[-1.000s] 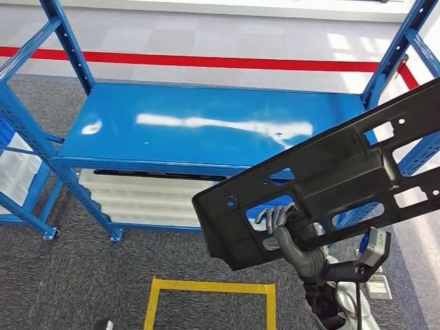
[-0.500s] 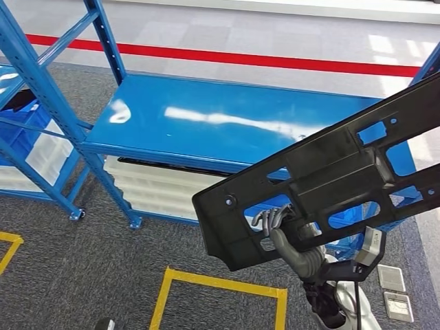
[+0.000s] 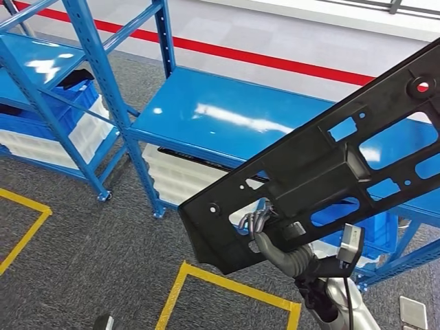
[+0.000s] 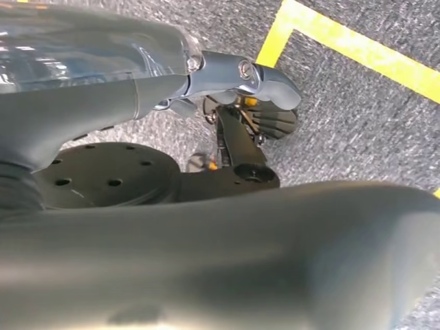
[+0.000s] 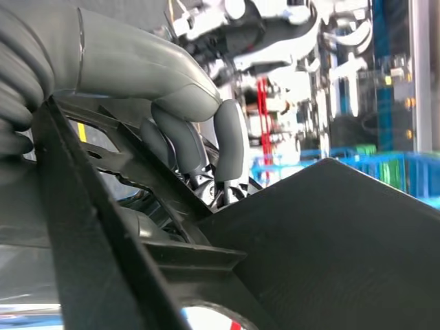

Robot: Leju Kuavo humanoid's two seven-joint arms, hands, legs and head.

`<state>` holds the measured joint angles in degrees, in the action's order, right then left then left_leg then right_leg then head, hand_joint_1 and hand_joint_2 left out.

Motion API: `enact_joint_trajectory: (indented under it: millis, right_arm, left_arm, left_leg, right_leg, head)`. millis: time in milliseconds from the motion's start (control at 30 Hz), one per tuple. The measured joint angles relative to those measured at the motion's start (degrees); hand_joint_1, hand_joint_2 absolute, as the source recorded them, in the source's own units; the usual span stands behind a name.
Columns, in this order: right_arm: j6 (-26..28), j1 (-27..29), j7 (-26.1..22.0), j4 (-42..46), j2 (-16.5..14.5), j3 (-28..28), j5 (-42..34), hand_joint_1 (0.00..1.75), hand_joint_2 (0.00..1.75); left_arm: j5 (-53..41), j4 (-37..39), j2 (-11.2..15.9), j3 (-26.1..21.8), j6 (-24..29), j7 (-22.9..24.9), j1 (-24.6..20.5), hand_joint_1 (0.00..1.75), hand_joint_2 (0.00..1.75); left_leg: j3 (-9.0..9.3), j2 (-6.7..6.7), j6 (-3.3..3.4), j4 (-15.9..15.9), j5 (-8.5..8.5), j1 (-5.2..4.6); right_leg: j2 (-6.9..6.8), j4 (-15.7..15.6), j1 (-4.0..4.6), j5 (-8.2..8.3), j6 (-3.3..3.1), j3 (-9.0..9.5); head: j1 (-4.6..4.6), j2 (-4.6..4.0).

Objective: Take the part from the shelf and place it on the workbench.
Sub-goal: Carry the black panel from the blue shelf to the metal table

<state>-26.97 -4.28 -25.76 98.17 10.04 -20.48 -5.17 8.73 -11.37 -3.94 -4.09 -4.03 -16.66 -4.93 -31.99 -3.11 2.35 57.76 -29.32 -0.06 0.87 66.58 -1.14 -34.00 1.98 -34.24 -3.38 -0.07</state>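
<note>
Fingers (image 3: 255, 221) of the right hand (image 3: 262, 230) curl up through a cut-out in the long black plastic panel with many openings (image 3: 322, 168), gripping it from beneath. From the right wrist view the grey thumb and darker fingers (image 5: 228, 141) wrap over a rib of that same panel (image 5: 332, 240), pressed against its edge. The part is held in the air, tilted, its lower rounded end toward the robot and its far end rising toward the upper right of the head view, where a small red spot shows through a round hole. It hangs in front of and above the glossy blue metal shelf board (image 3: 218, 120), not touching it.

Of the left hand I cannot tell whether the fingers are open or closed; the left wrist view looks down at grey carpet and a yellow floor line (image 4: 358, 51).

Beyond the part, the blue steel rack uprights with punched holes (image 3: 101, 82) stand on the grey carpet. A white ribbed tray (image 3: 181, 179) sits under the shelf board, and a blue plastic crate (image 3: 62, 110) rests in the neighbouring bay to the left. A yellow taped rectangle (image 3: 228, 285) marks the floor below the panel, and a red floor stripe (image 3: 259, 56) runs behind the rack.
</note>
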Motion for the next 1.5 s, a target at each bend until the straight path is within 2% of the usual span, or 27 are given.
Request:
enact_joint_trajectory:
  millis: [67, 133, 200, 233, 300, 367, 400, 433, 500, 567, 633, 700, 767, 833, 900, 933, 967, 1000, 1067, 1133, 1200, 1267, 1333, 1400, 1433, 1467, 1500]
  right_arm:
    - [-0.2, -0.8, 0.0, -0.4, 0.3, -0.7, 0.2, 1.75, 1.75]
    - [-0.4, -1.3, 0.1, -0.7, 0.6, -1.3, 0.4, 1.75, 1.75]
    - [-0.6, -2.1, 0.2, -1.1, 0.7, -2.0, 0.5, 1.75, 1.75]
    - [-0.7, -2.5, 0.2, -1.2, 0.8, -2.3, 0.5, 1.75, 1.75]
    - [-1.0, -3.1, 0.2, -1.5, 0.9, -2.9, 0.5, 1.75, 1.75]
    - [-1.3, -3.4, 0.2, -1.8, 1.2, -3.4, 0.5, 1.75, 1.75]
    - [-1.4, -3.6, 0.2, -2.0, 1.3, -3.7, 0.6, 1.75, 1.75]
    - [-1.6, -3.9, 0.3, -2.2, 1.5, -4.1, 0.6, 1.75, 1.75]
    - [-2.1, -4.7, 0.3, -2.5, 1.7, -4.7, 0.6, 1.75, 1.75]
    - [-2.7, -5.6, 0.3, -2.8, 1.9, -5.4, 0.6, 1.75, 1.75]
    - [-3.2, -6.6, 0.3, -3.0, 2.0, -6.2, 0.6, 1.75, 1.75]
    - [-3.6, -7.5, 0.4, -3.3, 2.1, -7.0, 0.7, 1.75, 1.75]
    - [-4.0, -8.3, 0.3, -3.4, 2.1, -7.8, 0.7, 1.75, 1.75]
    - [-4.3, -8.8, 0.3, -3.5, 2.2, -8.4, 0.8, 1.75, 1.75]
    - [-4.4, -8.9, 0.3, -3.5, 2.3, -9.1, 0.8, 1.75, 1.75]
    - [-4.5, -9.0, 0.3, -3.5, 2.2, -9.5, 0.7, 1.75, 1.75]
    - [-4.5, -9.1, 0.3, -3.4, 2.2, -9.8, 0.7, 1.75, 1.75]
    - [-4.6, -9.4, 0.2, -3.3, 2.2, -10.1, 0.7, 1.75, 1.75]
    - [-4.6, -9.9, 0.2, -3.0, 2.1, -10.6, 0.6, 1.75, 1.75]
    - [-4.5, -10.3, 0.1, -2.8, 2.0, -11.1, 0.6, 1.75, 1.75]
    - [-4.3, -10.6, -0.3, -2.7, 1.6, -11.5, 0.5, 1.75, 1.75]
    - [-4.0, -10.8, -0.9, -2.5, 1.1, -11.9, 0.5, 1.75, 1.75]
    - [-3.6, -10.8, -1.5, -2.1, 0.8, -12.1, 0.6, 1.75, 1.75]
    - [-3.1, -10.4, -2.0, -1.8, 0.7, -12.3, 0.9, 1.75, 1.75]
    - [-2.8, -10.2, -2.1, -1.7, 0.7, -12.3, 1.0, 1.75, 1.75]
    - [-2.6, -10.0, -2.2, -1.6, 0.7, -12.4, 1.2, 1.75, 1.75]
    - [-2.4, -9.8, -2.2, -1.3, 0.7, -12.4, 1.3, 1.75, 1.75]
  left_arm:
    - [-0.1, 0.0, 0.0, 0.0, 0.0, 0.0, -0.2, 0.00, 1.75]
    - [-0.1, 0.0, 0.0, 0.0, -0.1, 0.0, -0.3, 0.00, 1.75]
    - [-0.1, 0.0, 0.0, 0.0, -0.1, 0.0, 0.0, 0.00, 1.75]
    - [-0.1, 0.0, 0.0, 0.0, -0.1, -0.1, 0.0, 0.00, 1.75]
    - [-0.1, 0.0, 0.0, -0.1, -0.1, -0.1, -0.1, 0.00, 1.75]
    - [0.0, 0.0, 0.0, -0.1, -0.1, -0.2, -0.2, 0.00, 1.75]
    - [0.0, 0.0, -0.1, -0.1, -0.2, -0.2, -0.1, 0.00, 1.75]
    - [0.0, 0.0, -0.1, -0.1, -0.2, -0.2, 0.0, 0.00, 1.75]
    - [0.2, 0.0, -0.1, -0.1, -0.2, -0.3, 0.2, 0.00, 1.75]
    - [0.6, 0.0, -0.1, -0.2, -0.2, -0.5, 0.1, 0.00, 1.75]
    - [0.8, 0.0, -0.1, -0.3, -0.1, -0.6, 0.1, 0.00, 1.75]
    - [0.8, 0.0, -0.1, -0.4, -0.1, -0.6, 0.3, 0.00, 1.75]
    - [0.8, 0.0, -0.1, -0.5, -0.1, -0.7, 0.6, 0.00, 1.75]
    - [0.9, 0.0, -0.1, -0.7, -0.1, -0.8, 0.6, 0.00, 1.75]
    - [0.9, 0.0, -0.2, -0.9, 0.0, -1.0, 0.8, 0.00, 1.75]
    - [0.9, 0.0, -0.2, -1.0, 0.0, -1.1, 1.0, 0.00, 1.75]
    - [1.0, 0.0, -0.1, -1.1, 0.0, -1.2, 1.2, 0.00, 1.75]
    - [1.1, 0.0, -0.1, -1.2, 0.1, -1.4, 1.3, 0.00, 1.75]
    - [1.5, 0.0, -0.1, -1.4, 0.3, -1.6, 1.6, 0.00, 1.75]
    - [1.8, 0.0, 0.0, -1.7, 0.5, -1.8, 1.8, 0.00, 1.75]
    - [1.9, 0.0, 0.3, -1.9, 0.7, -2.0, 2.3, 0.00, 1.75]
    - [1.9, 0.0, 0.7, -2.2, 0.7, -2.2, 2.8, 0.00, 1.75]
    - [2.0, 0.0, 1.1, -2.4, 0.7, -2.5, 2.7, 0.00, 1.75]
    - [2.0, 0.0, 1.5, -2.7, 0.6, -2.6, 2.7, 0.00, 1.75]
    - [2.1, 0.0, 1.6, -2.8, 0.6, -2.6, 2.8, 0.00, 1.75]
    - [2.2, 0.0, 1.8, -3.0, 0.6, -2.6, 2.9, 0.00, 1.75]
    - [2.4, 0.0, 2.1, -3.1, 0.6, -2.6, 3.0, 0.00, 1.75]
  left_leg:
    - [-0.49, -1.35, -0.40, 0.5, -0.04, -0.09]
    - [-1.24, -2.56, -0.99, 0.8, 0.17, -0.03]
    - [-1.68, -3.07, -1.48, 1.0, 0.21, 0.03]
    - [-2.10, -2.21, -1.76, 1.8, -0.38, -0.03]
    - [-4.46, 0.65, -2.38, 6.7, -3.30, 0.00]
    - [-8.14, 2.17, -2.94, 14.3, -6.53, 0.32]
    - [-9.25, 2.35, -3.08, 16.6, -7.01, 0.46]
    - [-9.31, 2.50, -3.12, 16.8, -6.37, 0.54]
    - [-6.24, 3.51, -2.82, 10.6, -2.54, 0.52]
    - [-2.75, 6.18, -2.06, 3.6, 0.05, -0.07]
    - [-1.92, 7.54, -1.40, 1.4, 0.13, -0.68]
    - [-2.04, 6.43, -0.91, 1.0, 0.32, -0.65]
    - [-1.90, 5.21, -0.35, 0.5, 0.67, -0.29]
    - [-1.83, 3.89, -0.05, 0.3, 0.83, -0.08]
    - [-1.80, 2.39, 0.02, 0.4, 0.82, -0.10]
    - [-1.74, 1.61, 0.01, 0.4, 0.81, -0.11]
    - [-1.65, 0.82, -0.03, 0.5, 0.78, -0.10]
    - [-1.53, 0.01, -0.13, 0.6, 0.71, -0.08]
    - [-1.64, -1.52, -0.46, 0.9, 0.49, -0.06]
    - [-2.17, -2.78, -0.93, 1.2, 0.50, 0.04]
    - [-2.53, -3.67, -1.37, 1.3, 0.61, 0.21]
    - [-3.29, -1.84, -1.90, 2.9, -0.49, 0.11]
    - [-6.10, 1.23, -2.57, 8.7, -3.59, 0.11]
    - [-9.76, 2.29, -3.03, 16.0, -6.32, 0.38]
    - [-10.55, 2.45, -3.12, 17.5, -6.36, 0.47]
    - [-10.14, 2.62, -3.10, 16.6, -5.26, 0.52]
    - [-8.58, 2.97, -2.96, 13.5, -3.31, 0.51]
  right_leg:
    - [2.40, -6.3, -0.26, 2.53, -0.15, 2.61]
    - [3.25, -7.9, -0.27, 2.48, -0.43, 3.14]
    - [2.07, -8.1, -0.32, 2.51, -0.92, 3.13]
    - [1.37, -8.2, -0.42, 2.56, -1.24, 3.17]
    - [-0.34, -8.3, -0.52, 2.57, -1.76, 3.21]
    - [-2.10, -8.3, -0.37, 2.43, -2.01, 3.21]
    - [-2.90, -8.2, -0.33, 2.36, -2.06, 3.23]
    - [-3.64, -8.2, -0.30, 2.27, -2.05, 3.30]
    - [-4.93, -8.2, -0.25, 1.99, -1.88, 3.65]
    - [-5.98, -8.2, -0.03, 1.66, -1.54, 3.98]
    - [-7.09, -8.3, 0.23, 1.45, -1.11, 4.13]
    - [-8.08, -8.4, 0.22, 1.16, -0.56, 4.42]
    - [-6.07, -6.5, 0.07, -0.59, -0.17, 3.95]
    - [-2.59, 0.0, 0.02, -4.23, -0.10, 1.09]
    - [-1.30, 7.0, 0.08, -6.53, -0.07, -2.49]
    - [-1.15, 8.0, 0.10, -6.05, -0.07, -3.26]
    - [-1.01, 6.6, 0.09, -4.33, -0.10, -2.94]
    - [-0.57, 3.1, 0.04, -1.81, -0.15, -1.71]
    - [1.82, -4.2, -0.21, 1.94, -0.39, 1.10]
    - [3.41, -7.2, -0.28, 2.57, -0.70, 2.18]
    - [2.52, -7.5, -0.21, 2.53, -1.10, 2.33]
    - [1.16, -7.6, -0.34, 2.54, -1.72, 2.61]
    - [-0.51, -7.7, -0.35, 2.33, -2.27, 2.86]
    - [-2.23, -7.7, -0.23, 2.07, -2.50, 3.02]
    - [-3.01, -7.7, -0.21, 1.92, -2.49, 3.14]
    - [-3.74, -7.7, -0.20, 1.74, -2.44, 3.34]
    - [-4.40, -7.7, -0.19, 1.52, -2.35, 3.62]
  head:
    - [0.00, 0.00]
    - [-0.02, 0.00]
    - [-0.04, 0.00]
    - [-0.08, 0.00]
    - [-0.14, 0.00]
    - [-0.16, 0.00]
    - [-0.16, 0.00]
    - [-0.16, 0.00]
    - [-0.16, 0.00]
    - [-0.16, 0.00]
    - [-0.15, 0.00]
    - [-0.15, 0.00]
    - [-0.10, 0.00]
    - [-0.02, 0.00]
    - [0.01, 0.00]
    - [0.01, 0.00]
    - [0.01, 0.00]
    - [0.01, 0.00]
    - [0.00, 0.00]
    - [-0.04, 0.00]
    - [-0.05, 0.00]
    - [-0.13, 0.00]
    - [-0.23, 0.00]
    - [-0.23, 0.00]
    - [-0.23, 0.00]
    - [-0.23, 0.00]
    - [-0.23, 0.00]
